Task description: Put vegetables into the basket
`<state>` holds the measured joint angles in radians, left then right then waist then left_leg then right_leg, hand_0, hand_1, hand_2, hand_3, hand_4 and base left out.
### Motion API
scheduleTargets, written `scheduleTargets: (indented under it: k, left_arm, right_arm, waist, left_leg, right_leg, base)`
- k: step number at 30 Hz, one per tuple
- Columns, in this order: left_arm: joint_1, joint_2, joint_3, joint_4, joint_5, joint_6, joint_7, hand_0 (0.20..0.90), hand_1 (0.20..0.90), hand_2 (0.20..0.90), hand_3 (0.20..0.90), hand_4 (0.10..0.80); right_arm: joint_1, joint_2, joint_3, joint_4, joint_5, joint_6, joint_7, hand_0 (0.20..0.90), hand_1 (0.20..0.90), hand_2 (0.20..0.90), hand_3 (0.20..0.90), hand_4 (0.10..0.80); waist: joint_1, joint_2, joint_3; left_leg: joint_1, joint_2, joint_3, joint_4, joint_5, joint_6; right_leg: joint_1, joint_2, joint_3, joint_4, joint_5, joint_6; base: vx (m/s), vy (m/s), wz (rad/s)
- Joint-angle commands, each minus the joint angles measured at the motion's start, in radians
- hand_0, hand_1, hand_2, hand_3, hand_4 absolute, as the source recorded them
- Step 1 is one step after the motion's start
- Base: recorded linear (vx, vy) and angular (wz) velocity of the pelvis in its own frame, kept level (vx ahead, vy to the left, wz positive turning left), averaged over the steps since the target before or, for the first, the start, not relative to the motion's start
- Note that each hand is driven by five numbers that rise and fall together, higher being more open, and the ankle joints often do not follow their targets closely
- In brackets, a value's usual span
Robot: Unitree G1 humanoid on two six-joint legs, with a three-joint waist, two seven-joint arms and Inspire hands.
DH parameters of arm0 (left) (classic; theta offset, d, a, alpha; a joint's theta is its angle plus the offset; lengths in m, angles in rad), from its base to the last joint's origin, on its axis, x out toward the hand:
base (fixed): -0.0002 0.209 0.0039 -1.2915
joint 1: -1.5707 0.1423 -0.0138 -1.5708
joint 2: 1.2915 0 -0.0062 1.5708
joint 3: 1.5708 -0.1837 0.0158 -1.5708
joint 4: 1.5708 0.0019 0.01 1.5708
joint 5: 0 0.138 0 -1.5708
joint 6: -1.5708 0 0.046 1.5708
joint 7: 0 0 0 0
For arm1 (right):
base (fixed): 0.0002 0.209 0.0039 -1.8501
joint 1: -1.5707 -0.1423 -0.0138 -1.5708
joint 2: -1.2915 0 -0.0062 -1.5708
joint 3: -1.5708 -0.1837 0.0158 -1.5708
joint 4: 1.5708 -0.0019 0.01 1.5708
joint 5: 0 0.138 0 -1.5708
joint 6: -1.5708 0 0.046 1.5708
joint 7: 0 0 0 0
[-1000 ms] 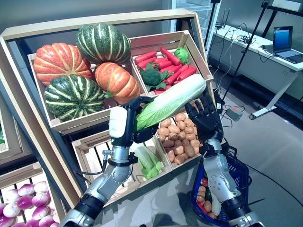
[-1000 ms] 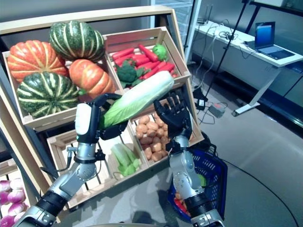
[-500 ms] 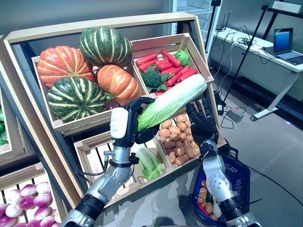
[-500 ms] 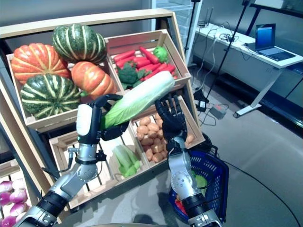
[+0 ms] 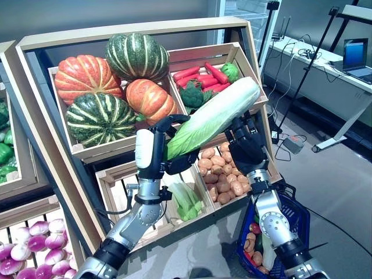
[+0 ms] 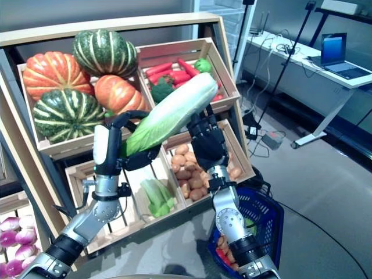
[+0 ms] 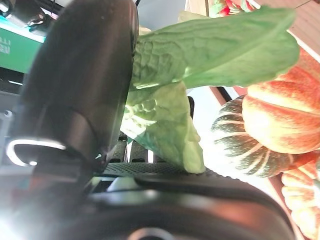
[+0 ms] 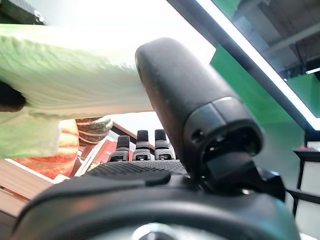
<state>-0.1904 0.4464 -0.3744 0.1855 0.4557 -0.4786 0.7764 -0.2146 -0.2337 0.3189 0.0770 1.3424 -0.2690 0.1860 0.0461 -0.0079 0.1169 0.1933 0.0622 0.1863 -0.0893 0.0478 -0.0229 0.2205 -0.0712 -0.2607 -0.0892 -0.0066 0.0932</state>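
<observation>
My left hand is shut on the green leafy end of a long napa cabbage and holds it slanted in the air in front of the wooden stand. The left wrist view shows the leaves against my thumb. My right hand is raised under the cabbage's white end with straight fingers; the right wrist view shows the cabbage just past its thumb. The blue basket stands on the floor below my right arm, with small brown and red vegetables in it.
The tilted wooden stand with its crates fills the left and middle. A white desk with a laptop stands at the back right. A tripod leg and a power strip are on the grey floor to the right.
My right hand has risen from beside the cabbage to just under its white end. The left hand still holds the cabbage. The camera has shifted a little.
</observation>
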Motion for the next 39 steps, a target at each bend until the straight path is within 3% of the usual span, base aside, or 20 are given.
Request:
scheduleTargets:
  k: [1,13,19,22,32,39]
  left_arm:
    - [-0.141,0.038,-0.082,0.013,0.042,-0.096,-0.069,0.300,0.300,0.300,0.300,0.400]
    - [-0.138,0.049,-0.141,0.047,-0.050,-0.073,-0.211,0.300,0.300,0.300,0.300,0.400]
    - [-0.134,0.030,-0.179,0.090,-0.169,-0.020,-0.358,0.300,0.300,0.300,0.300,0.400]
    - [-0.133,0.012,-0.202,0.118,-0.242,0.045,-0.461,0.300,0.300,0.300,0.300,0.400]
    - [-0.116,-0.028,-0.227,0.173,-0.391,0.173,-0.646,0.300,0.300,0.300,0.300,0.400]
    - [-0.114,-0.026,-0.232,0.171,-0.341,0.175,-0.654,0.300,0.300,0.300,0.300,0.400]
  right_arm:
    - [-0.276,0.049,-0.113,-0.172,-0.031,-0.049,0.185,0.900,0.900,0.900,0.900,0.800]
    - [-0.349,0.031,-0.119,-0.270,0.052,0.004,0.359,0.900,0.900,0.900,0.900,0.800]
    - [-0.354,0.057,-0.088,-0.305,0.078,0.095,0.462,0.900,0.900,0.900,0.900,0.800]
    - [-0.359,0.061,-0.071,-0.320,0.085,0.128,0.510,0.900,0.900,0.900,0.900,0.800]
    - [-0.369,0.070,-0.052,-0.310,0.065,0.221,0.600,0.900,0.900,0.900,0.900,0.800]
    - [-0.365,0.066,-0.042,-0.296,-0.006,0.228,0.575,0.900,0.900,0.900,0.900,0.800]
  waist:
    - [-0.001,-0.030,-0.038]
    - [0.006,-0.030,-0.036]
    - [0.009,-0.027,-0.036]
    - [0.008,-0.027,-0.036]
    - [0.009,-0.027,-0.031]
    - [0.011,-0.027,-0.033]
  left_leg:
    - [0.051,-0.044,-0.022,0.002,-0.176,0.017]
    - [0.046,-0.046,-0.034,0.009,-0.178,0.017]
    - [0.043,-0.047,-0.035,0.009,-0.178,0.018]
    - [0.042,-0.047,-0.033,0.010,-0.177,0.019]
    - [0.033,-0.045,-0.033,0.017,-0.176,0.022]
    - [0.033,-0.044,-0.034,0.018,-0.175,0.024]
  right_leg:
    - [0.035,0.004,-0.028,0.010,-0.092,-0.031]
    - [0.033,0.004,-0.021,0.022,-0.104,-0.034]
    - [0.031,0.005,-0.018,0.020,-0.104,-0.033]
    - [0.030,0.005,-0.016,0.020,-0.104,-0.032]
    - [0.021,0.006,-0.009,0.028,-0.104,-0.033]
    - [0.022,0.005,-0.009,0.030,-0.103,-0.033]
  base:
    - [0.000,0.000,0.00]
    - [0.000,0.000,0.00]
    - [0.000,0.000,0.00]
    - [0.000,0.000,0.00]
    - [0.000,0.000,0.00]
    - [0.000,0.000,0.00]
